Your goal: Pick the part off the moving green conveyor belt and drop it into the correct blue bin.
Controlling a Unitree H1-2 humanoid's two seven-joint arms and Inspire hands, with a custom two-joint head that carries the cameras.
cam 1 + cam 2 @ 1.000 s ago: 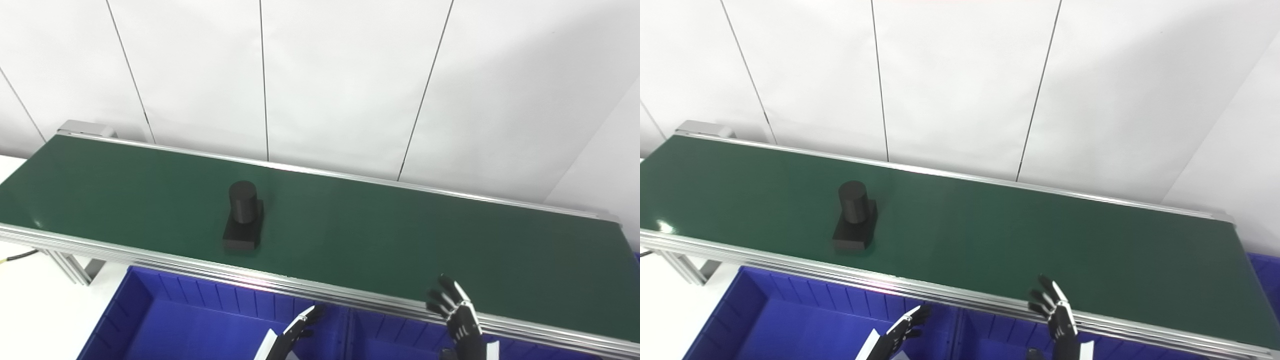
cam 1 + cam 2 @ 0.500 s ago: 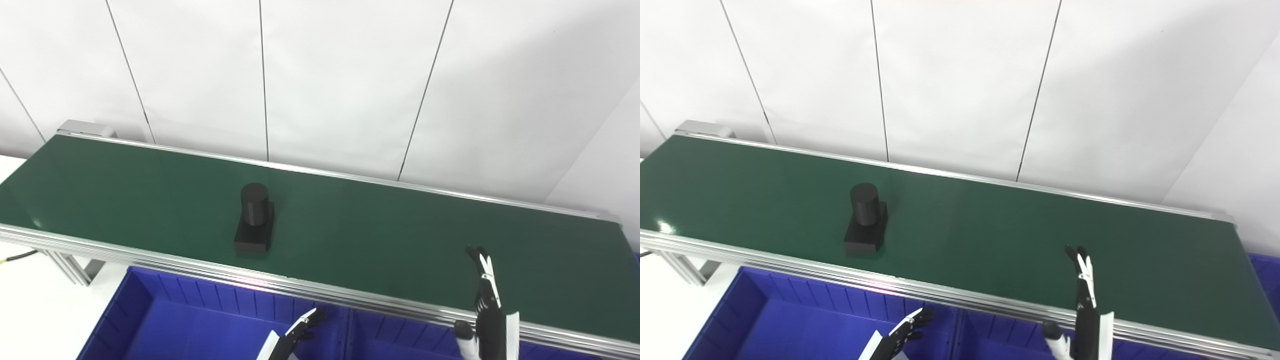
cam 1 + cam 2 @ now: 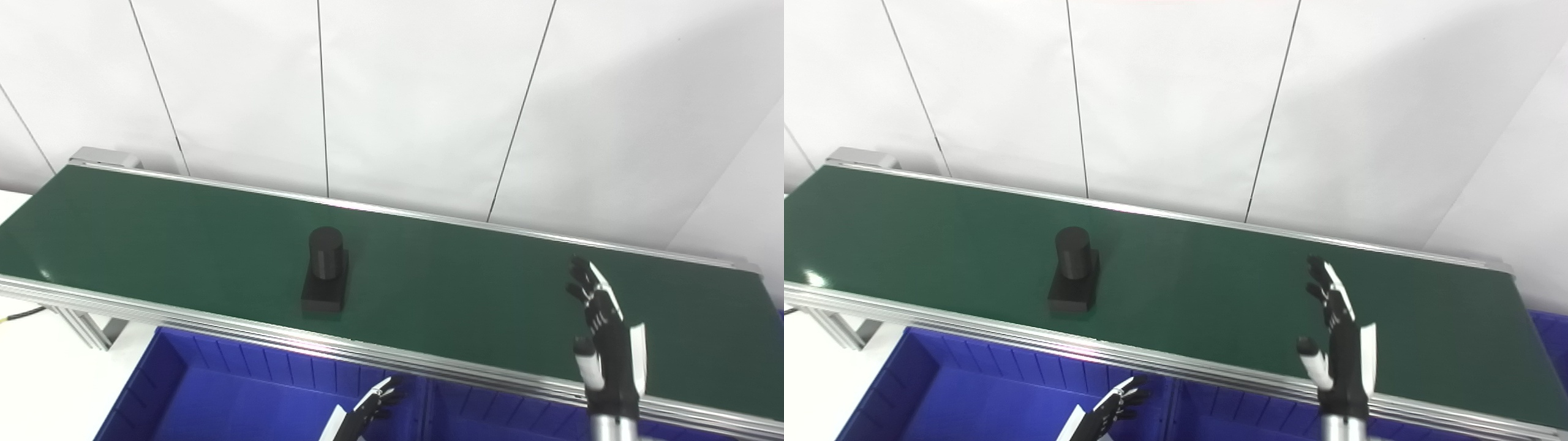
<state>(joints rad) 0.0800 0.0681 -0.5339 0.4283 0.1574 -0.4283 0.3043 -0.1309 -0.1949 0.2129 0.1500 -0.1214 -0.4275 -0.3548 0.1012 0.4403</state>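
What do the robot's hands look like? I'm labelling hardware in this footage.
The right hand has black segmented fingers with white strips, a black-tipped white thumb, a white side panel and a grey metal wrist. The left hand, mostly out of frame, shows the same black-and-white fingers.
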